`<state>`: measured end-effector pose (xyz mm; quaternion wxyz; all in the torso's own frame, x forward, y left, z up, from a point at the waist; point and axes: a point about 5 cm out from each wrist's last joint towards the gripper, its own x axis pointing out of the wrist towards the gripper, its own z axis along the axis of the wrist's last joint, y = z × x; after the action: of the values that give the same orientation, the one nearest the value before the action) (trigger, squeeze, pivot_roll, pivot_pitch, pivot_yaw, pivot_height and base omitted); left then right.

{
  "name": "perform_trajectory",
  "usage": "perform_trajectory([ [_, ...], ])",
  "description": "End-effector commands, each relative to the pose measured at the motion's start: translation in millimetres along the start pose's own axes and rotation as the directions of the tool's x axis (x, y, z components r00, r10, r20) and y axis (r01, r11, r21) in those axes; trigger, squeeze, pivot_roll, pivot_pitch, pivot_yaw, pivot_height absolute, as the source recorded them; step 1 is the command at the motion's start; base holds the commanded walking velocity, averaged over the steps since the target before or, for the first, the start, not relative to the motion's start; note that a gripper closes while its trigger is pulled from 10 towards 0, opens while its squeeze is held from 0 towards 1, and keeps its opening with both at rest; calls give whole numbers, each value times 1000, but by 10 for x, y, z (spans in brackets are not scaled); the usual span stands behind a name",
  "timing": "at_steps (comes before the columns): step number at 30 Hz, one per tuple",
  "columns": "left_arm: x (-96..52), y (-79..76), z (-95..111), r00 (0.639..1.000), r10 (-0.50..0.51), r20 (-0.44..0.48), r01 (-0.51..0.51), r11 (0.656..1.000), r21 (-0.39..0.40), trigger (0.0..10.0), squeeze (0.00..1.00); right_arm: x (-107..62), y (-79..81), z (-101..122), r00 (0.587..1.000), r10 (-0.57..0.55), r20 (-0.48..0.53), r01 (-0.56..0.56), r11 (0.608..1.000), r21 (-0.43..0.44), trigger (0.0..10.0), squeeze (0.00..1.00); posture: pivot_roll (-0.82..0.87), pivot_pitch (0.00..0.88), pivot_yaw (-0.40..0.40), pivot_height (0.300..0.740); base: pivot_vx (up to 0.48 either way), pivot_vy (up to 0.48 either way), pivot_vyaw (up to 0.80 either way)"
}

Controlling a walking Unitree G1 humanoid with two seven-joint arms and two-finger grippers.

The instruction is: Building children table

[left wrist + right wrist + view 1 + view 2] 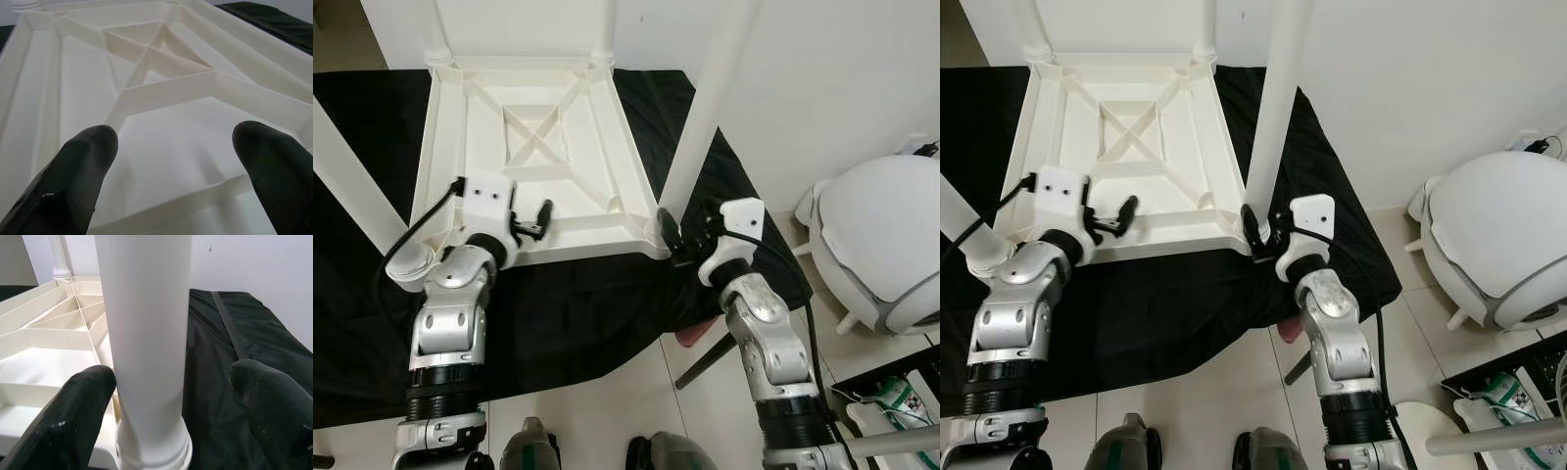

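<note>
Leg-fitting step: right claw (677, 233) open around leg (705, 108), not gripping; left claw (533, 220) open, empty over tabletop (578, 147); next, close and seat leg

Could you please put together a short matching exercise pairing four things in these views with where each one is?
Things:
1. left gripper
2. right gripper
3. table leg
4. black cloth

Places:
A. standing up from the near right corner of the tabletop
B. spread under the upturned tabletop
C. over the ribbed underside, fingers apart
D. at the base of the table leg, a finger on each side

Pairs: 1-C, 2-D, 3-A, 4-B
</note>
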<state>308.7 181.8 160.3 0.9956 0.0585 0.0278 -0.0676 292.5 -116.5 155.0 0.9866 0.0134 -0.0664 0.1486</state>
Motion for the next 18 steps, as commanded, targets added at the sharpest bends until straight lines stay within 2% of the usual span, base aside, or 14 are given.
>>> perform_trajectory([
  [1,-99,317,5,784,621,2,-621,784,-8,10000,0,15,-10,-25,1000,-10,-14,10,1000,9,10000,0,33,37,-72,740,0,0,0],
  [2,-135,379,31,741,671,20,-671,741,-8,10000,0,40,-2,-18,1000,-7,-12,7,1000,10,10000,0,35,37,-75,740,0,0,0],
  [3,-135,379,31,741,671,20,-671,741,-8,10000,0,40,-2,-18,1000,-7,-12,7,1000,10,10000,0,35,37,-75,740,0,0,0],
  [4,-174,453,64,694,719,40,-719,695,-25,10000,0,64,13,-16,1000,3,-14,-3,1000,5,10000,0,35,37,-75,740,0,0,0],
  [7,-191,492,83,674,738,48,-736,675,-46,10000,0,70,20,-21,1000,8,-18,-8,1000,5,10000,0,35,37,-75,740,0,0,0],
  [9,-222,583,97,624,780,42,-778,626,-59,10000,0,99,31,-41,999,20,-31,-20,1000,5,10000,0,41,33,-81,740,0,0,0],
  [10,-222,583,97,624,780,42,-778,626,-59,10000,0,99,31,-41,999,20,-31,-20,1000,5,10000,0,41,33,-81,740,0,0,0],
  [11,-242,624,98,602,798,41,-795,603,-70,10000,0,114,32,-51,999,23,-38,-23,1000,4,10000,0,41,33,-81,740,0,0,0],
  [13,-254,648,97,588,808,39,-804,589,-77,10000,0,125,32,-58,999,25,-43,-25,1000,3,10000,0,41,33,-81,740,0,0,0],
  [14,-279,677,108,566,823,44,-819,567,-85,10000,0,134,33,-65,998,28,-48,-28,1000,1,10000,0,40,30,-81,740,0,0,0],
  [16,-279,677,108,566,823,44,-819,567,-85,10000,0,134,33,-65,998,28,-48,-28,1000,1,10000,0,40,30,-81,740,0,0,0],
  [18,-348,741,119,500,865,44,-860,501,-96,10000,0,147,40,-83,998,32,-59,-32,999,-1,10000,0,42,30,-82,740,0,0,0],
])
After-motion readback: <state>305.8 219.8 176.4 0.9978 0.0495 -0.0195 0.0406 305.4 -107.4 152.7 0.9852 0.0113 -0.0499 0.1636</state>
